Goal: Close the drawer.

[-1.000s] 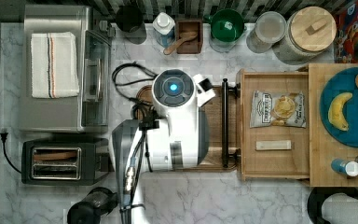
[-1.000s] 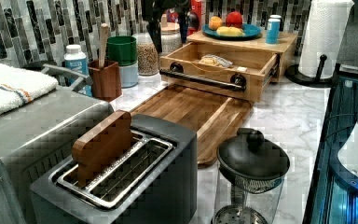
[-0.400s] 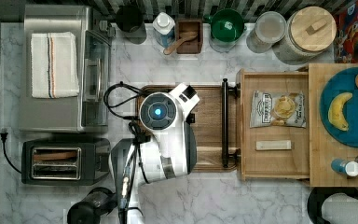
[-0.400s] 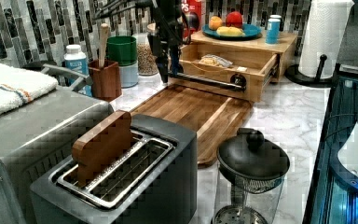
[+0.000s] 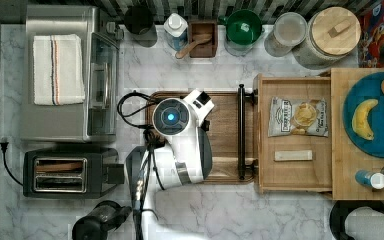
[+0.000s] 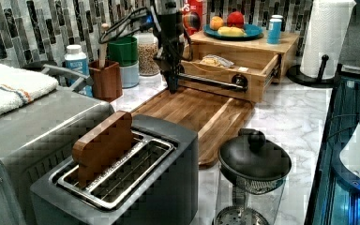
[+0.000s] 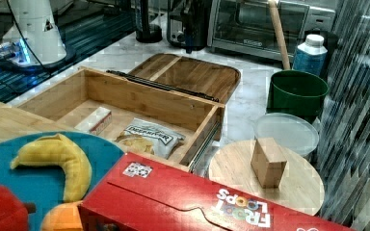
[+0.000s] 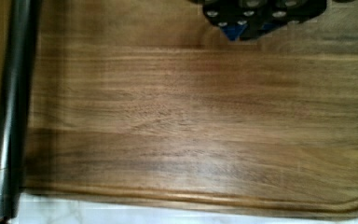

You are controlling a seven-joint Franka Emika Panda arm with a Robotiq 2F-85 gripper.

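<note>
1. The marble table (image 5: 220,210) carries a toaster oven (image 5: 65,80) and a toaster (image 5: 62,172) at the top view's left.
2. The arm (image 5: 180,145) hangs over the walnut tray (image 6: 192,110).
3. The drawer (image 5: 292,177) stands pulled open, beside the tray; its black handle (image 5: 241,132) faces the arm, and a snack bag (image 5: 297,116) lies inside.
4. The jaws (image 6: 172,85) are nearly shut.
</note>
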